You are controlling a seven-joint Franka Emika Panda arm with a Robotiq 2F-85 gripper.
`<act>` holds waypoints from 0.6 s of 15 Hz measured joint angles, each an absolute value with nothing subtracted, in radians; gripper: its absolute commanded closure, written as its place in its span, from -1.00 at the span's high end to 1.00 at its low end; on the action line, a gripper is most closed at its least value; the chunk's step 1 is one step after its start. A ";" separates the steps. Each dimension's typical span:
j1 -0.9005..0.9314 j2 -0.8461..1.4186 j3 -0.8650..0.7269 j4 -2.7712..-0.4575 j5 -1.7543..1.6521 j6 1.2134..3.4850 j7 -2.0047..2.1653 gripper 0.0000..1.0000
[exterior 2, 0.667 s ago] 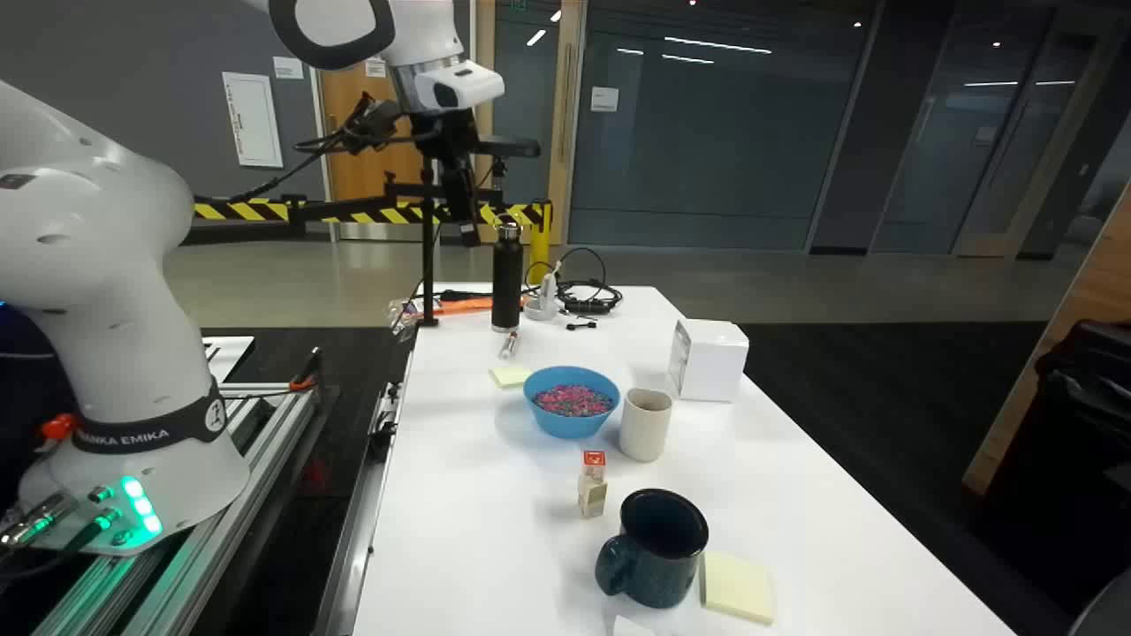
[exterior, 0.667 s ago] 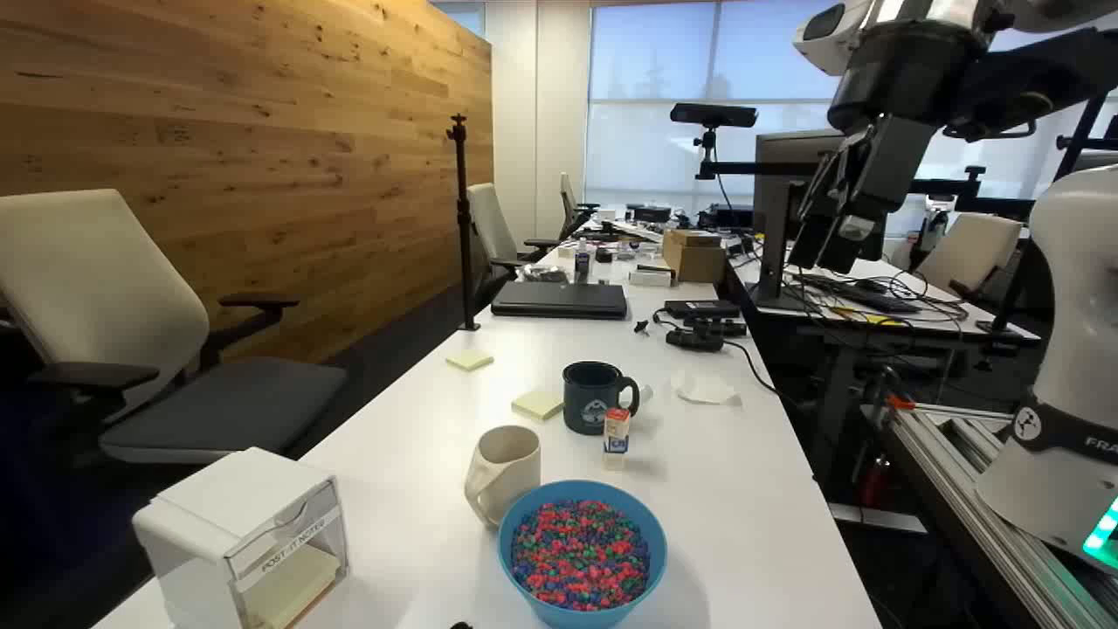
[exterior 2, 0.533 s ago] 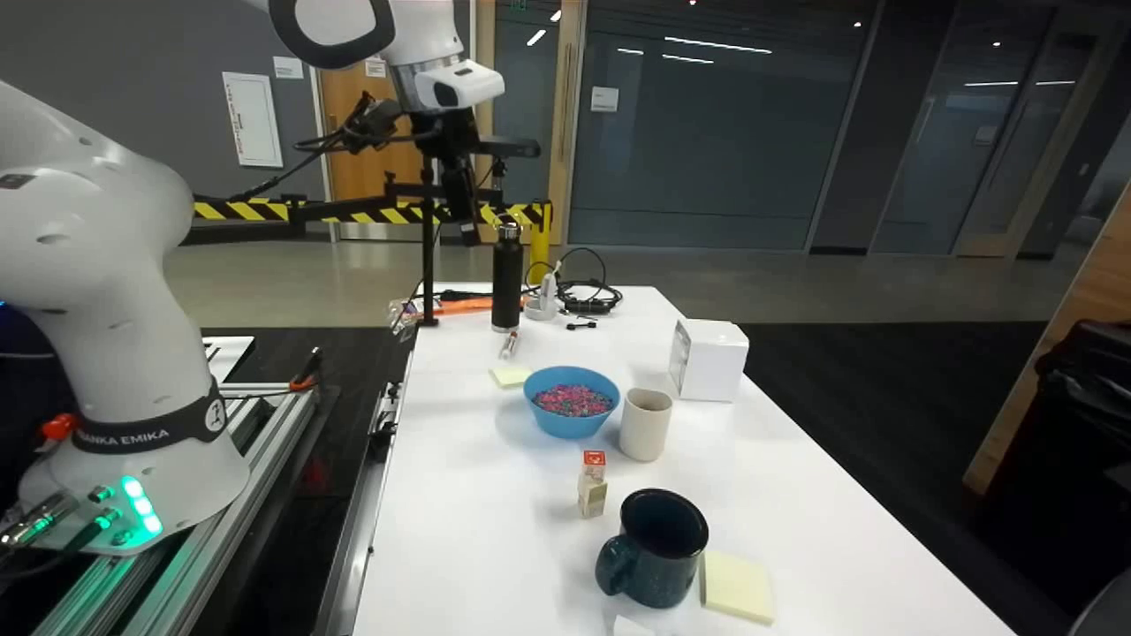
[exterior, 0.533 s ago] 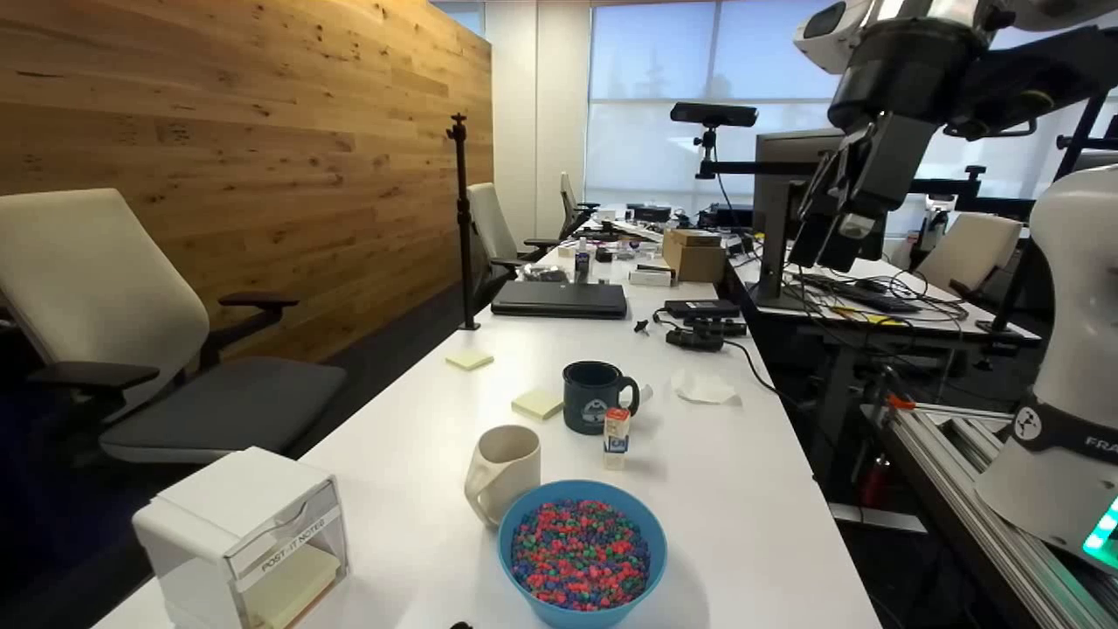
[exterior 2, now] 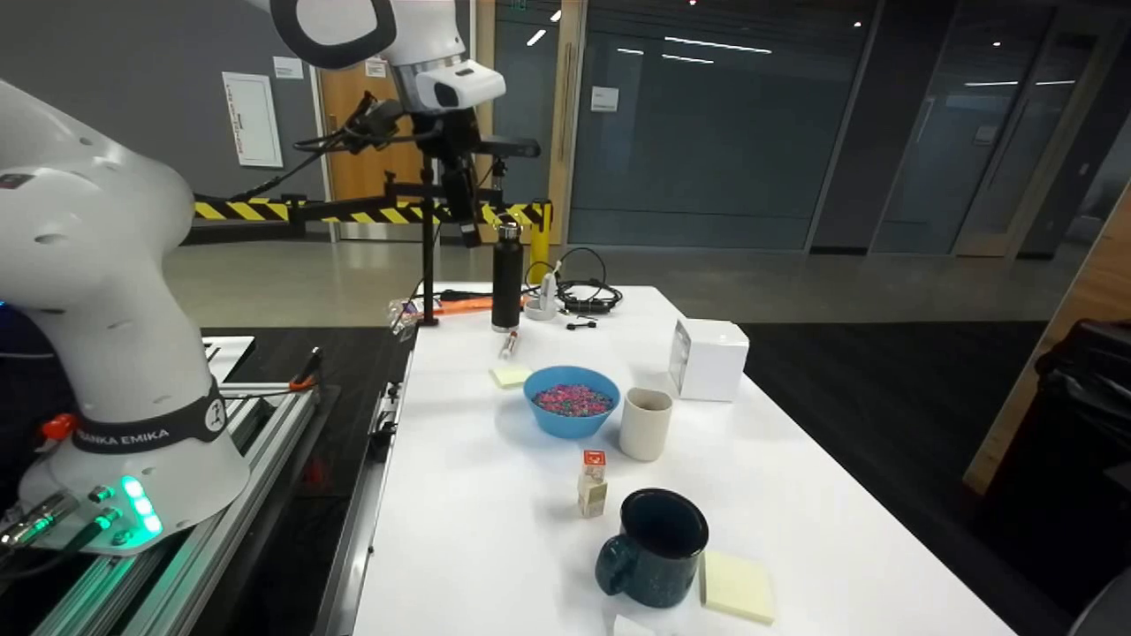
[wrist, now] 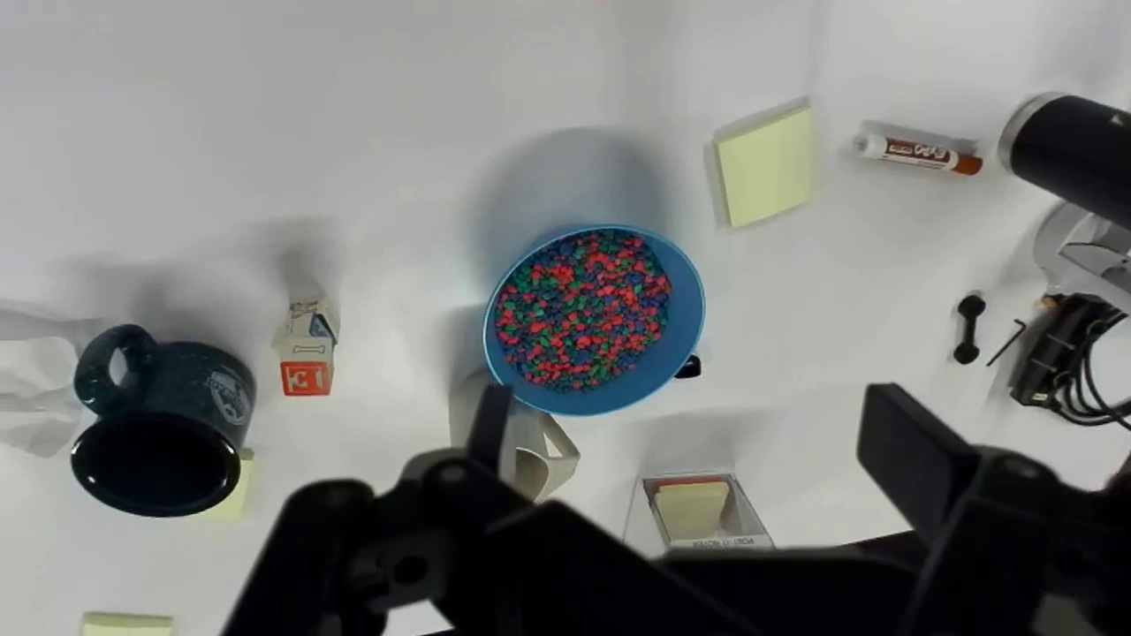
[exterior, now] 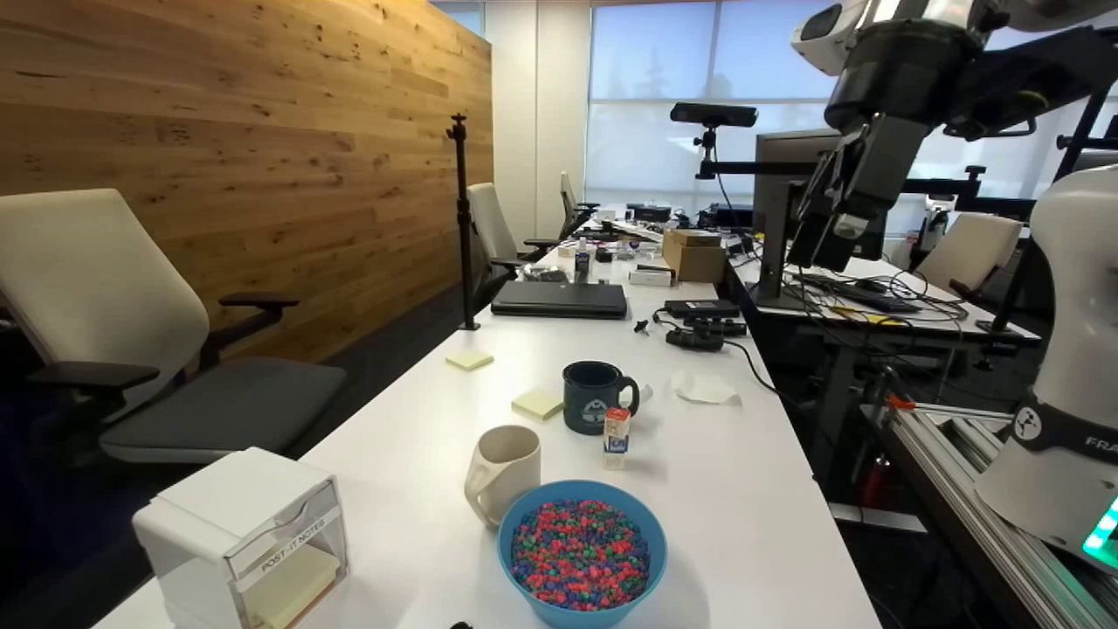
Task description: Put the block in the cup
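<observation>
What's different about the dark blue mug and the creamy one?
The navy mug is very dark, while the cream mug is pale. The navy mug has a whitish badge; the cream mug shows none on the sides we can see. The navy mug's handle points toward the robot arm's side, but the cream mug's points away from it. Both stand upright on the white table.
</observation>
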State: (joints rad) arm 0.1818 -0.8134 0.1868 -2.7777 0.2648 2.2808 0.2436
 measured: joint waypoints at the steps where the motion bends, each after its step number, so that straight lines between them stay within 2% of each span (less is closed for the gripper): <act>1: 0.166 -0.805 0.189 -2.774 0.261 2.281 0.264 1.00; 9: -0.076 -0.643 0.208 -2.753 0.204 2.387 0.422 1.00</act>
